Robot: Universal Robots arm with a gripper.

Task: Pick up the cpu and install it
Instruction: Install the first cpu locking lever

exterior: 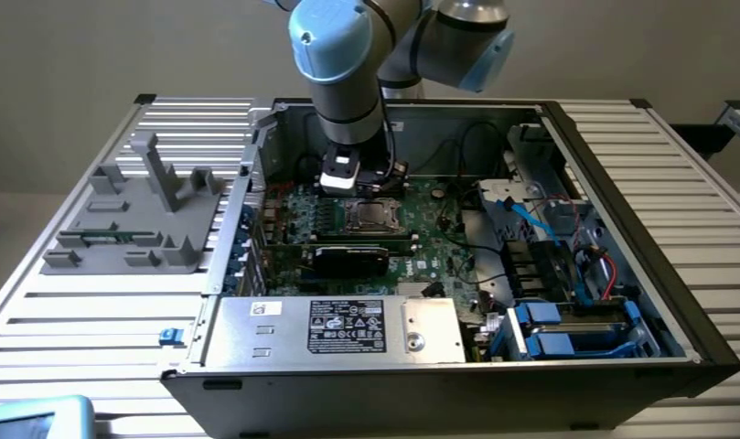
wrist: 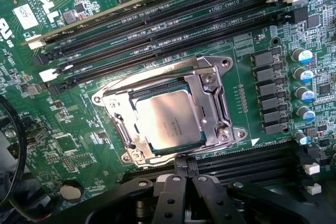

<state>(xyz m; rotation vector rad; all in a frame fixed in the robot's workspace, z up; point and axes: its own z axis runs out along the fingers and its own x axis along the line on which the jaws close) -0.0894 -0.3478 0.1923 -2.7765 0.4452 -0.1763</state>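
Closest to us, the black two-finger gripper (wrist: 184,174) is pinched fully together and carries nothing. Just past its tips we see the cpu (wrist: 169,123), a flat square chip with a shiny silver-grey top, lying flat in the metal-framed socket (wrist: 218,116) on the green motherboard (wrist: 79,145). Black memory slots (wrist: 157,30) run beyond the socket. From outside, we see the grey-and-blue arm (exterior: 345,82) reaching into the open black computer case (exterior: 662,265), with a grey plastic fixture block (exterior: 132,224) at 9 o'clock of the case.
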